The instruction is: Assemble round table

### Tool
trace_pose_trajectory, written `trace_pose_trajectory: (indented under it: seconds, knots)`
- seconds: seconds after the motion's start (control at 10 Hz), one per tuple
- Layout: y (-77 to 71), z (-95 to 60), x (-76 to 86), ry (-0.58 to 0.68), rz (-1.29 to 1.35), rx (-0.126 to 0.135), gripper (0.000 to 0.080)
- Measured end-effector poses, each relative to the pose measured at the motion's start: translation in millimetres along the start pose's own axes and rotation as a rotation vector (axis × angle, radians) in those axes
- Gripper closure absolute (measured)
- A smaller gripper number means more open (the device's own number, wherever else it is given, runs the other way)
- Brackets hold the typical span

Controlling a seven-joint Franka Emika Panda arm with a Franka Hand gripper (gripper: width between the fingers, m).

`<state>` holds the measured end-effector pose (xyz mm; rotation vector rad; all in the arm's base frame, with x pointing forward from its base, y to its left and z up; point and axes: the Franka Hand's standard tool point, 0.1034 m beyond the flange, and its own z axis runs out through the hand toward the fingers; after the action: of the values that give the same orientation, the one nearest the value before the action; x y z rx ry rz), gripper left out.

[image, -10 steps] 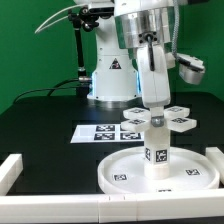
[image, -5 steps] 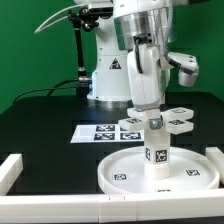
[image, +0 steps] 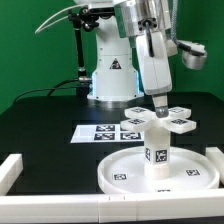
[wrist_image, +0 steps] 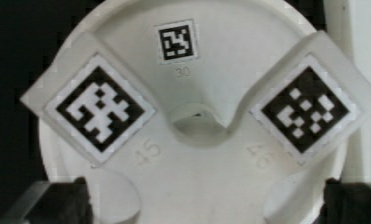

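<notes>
We'd grab the stiff, light, slick plastic cross-shaped foot piece (image: pixel 157 119) by one arm, and the pincer (image: pixel 160 108) is open

The exterior view looks from the table's front edge, slightly raised, toward the arm's base at upper centre, taking in part of the black table (image: pixel 40 120). The wrist view faces downward, very close. Both views share the cross-shaped foot piece (image: pixel 158 119) (wrist_image: pixel 196 110).
</notes>
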<state>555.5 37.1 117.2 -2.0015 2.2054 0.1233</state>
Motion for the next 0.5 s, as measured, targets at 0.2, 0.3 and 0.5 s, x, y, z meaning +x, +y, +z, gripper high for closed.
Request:
trace_pose_trajectory:
  seconds: [0.2, 0.3, 0.5]
  knots:
    - [0.4, 0.8, -0.4, 0.002, -0.160, -0.004, 0.0151]
    - [-0.1, 1.8, -2.4, 0.006, -0.310, -0.012, 0.0151]
    - [-6.2, -1.3, -8.5, -0.007, -0.562, -0.041, 0.0151]
